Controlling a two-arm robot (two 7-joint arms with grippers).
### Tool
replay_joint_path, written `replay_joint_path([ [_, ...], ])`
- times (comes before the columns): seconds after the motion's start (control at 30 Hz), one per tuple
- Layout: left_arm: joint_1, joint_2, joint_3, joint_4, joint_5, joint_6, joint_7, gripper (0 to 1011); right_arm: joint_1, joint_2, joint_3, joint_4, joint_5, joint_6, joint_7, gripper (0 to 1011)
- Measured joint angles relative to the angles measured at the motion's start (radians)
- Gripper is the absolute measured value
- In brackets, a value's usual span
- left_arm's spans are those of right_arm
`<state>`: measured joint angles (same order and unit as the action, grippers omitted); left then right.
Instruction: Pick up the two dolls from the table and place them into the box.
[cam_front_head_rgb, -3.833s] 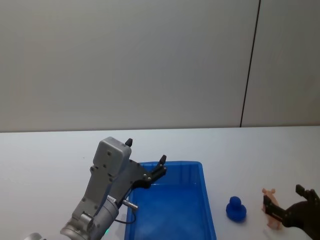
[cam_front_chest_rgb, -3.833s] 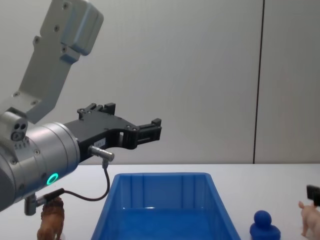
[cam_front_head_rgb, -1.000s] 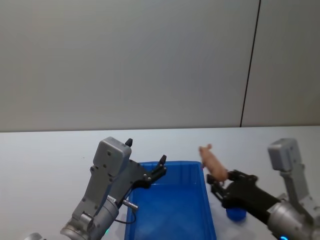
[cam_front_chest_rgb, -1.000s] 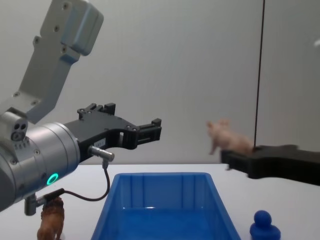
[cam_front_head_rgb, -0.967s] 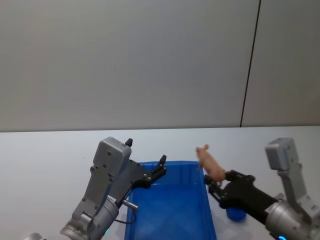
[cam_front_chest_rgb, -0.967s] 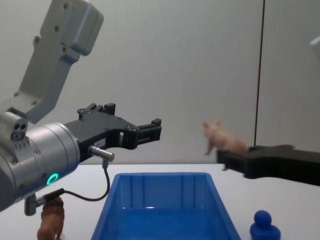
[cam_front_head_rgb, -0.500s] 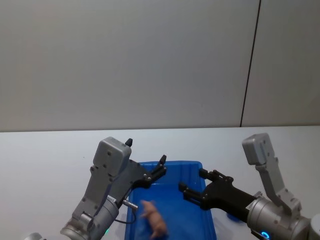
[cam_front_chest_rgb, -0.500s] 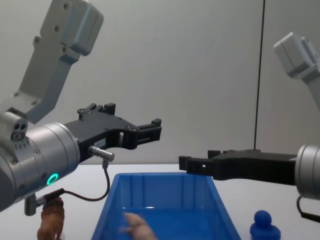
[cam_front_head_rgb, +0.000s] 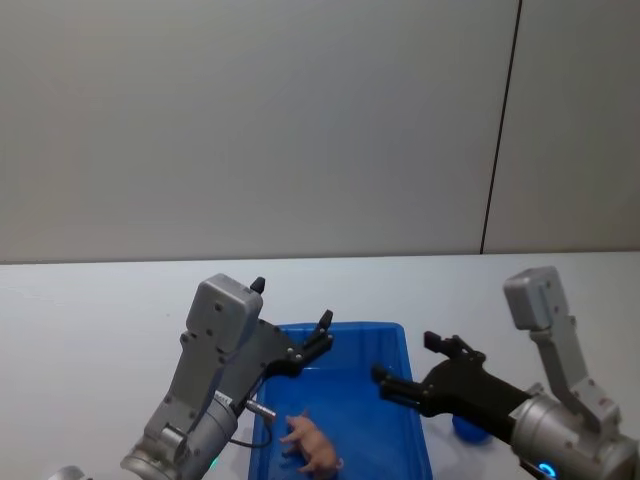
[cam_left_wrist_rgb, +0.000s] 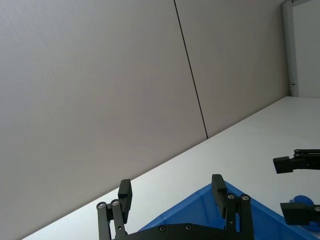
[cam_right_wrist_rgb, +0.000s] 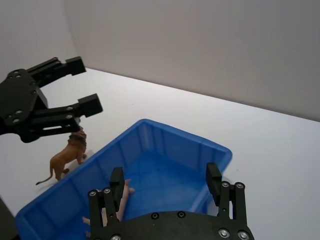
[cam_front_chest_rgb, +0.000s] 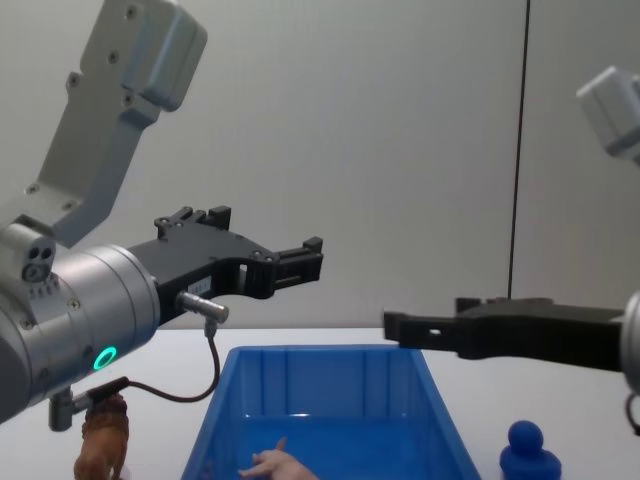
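The pink pig (cam_front_head_rgb: 312, 446) lies on its side on the floor of the blue box (cam_front_head_rgb: 402, 332), toward the near end, so one doll appears to be accounted for. The right gripper (cam_right_wrist_rgb: 165, 174) hovers above the box's right rim with its fingers spread wide and nothing between them, a pose that suits an arm free to go for the next toy. The blue round-headed figure (cam_front_chest_rgb: 528, 450) stands on the white table (cam_front_head_rgb: 90, 310) just beside the box on that same side, so it looks like the easier second doll for this arm. The brown lion (cam_right_wrist_rgb: 70, 154) stands on the table near the box's left wall. The left gripper (cam_left_wrist_rgb: 171, 192) hangs raised over the box's far left corner, also open and empty, apparently parked where it leaves the box's mouth unblocked.
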<state>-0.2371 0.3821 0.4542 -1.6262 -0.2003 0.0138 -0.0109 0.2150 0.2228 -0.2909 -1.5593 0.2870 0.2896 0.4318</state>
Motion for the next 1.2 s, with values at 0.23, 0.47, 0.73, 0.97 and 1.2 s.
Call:
replay_joint_path([
  [0.23, 0.0, 0.0, 0.0, 0.0, 0.0, 0.0, 0.0, 1002, -0.032, 0.029, 0.017, -0.016, 0.016, -0.01, -0.041, 1001],
  [0.47, 0.0, 0.0, 0.0, 0.0, 0.0, 0.0, 0.0, 1002, -0.056, 0.051, 0.032, -0.014, 0.034, -0.009, -0.078, 1001],
  [0.73, 0.0, 0.0, 0.0, 0.0, 0.0, 0.0, 0.0, 1002, -0.064, 0.064, 0.045, 0.028, 0.047, -0.002, -0.113, 1001],
  [0.97, 0.0, 0.0, 0.0, 0.0, 0.0, 0.0, 0.0, 1002, -0.049, 0.063, 0.048, 0.087, 0.044, -0.001, -0.124, 1001],
  [1.2, 0.0, 0.0, 0.0, 0.0, 0.0, 0.0, 0.0, 1001, -0.031, 0.055, 0.045, 0.135, 0.032, -0.002, -0.122, 1001],
])
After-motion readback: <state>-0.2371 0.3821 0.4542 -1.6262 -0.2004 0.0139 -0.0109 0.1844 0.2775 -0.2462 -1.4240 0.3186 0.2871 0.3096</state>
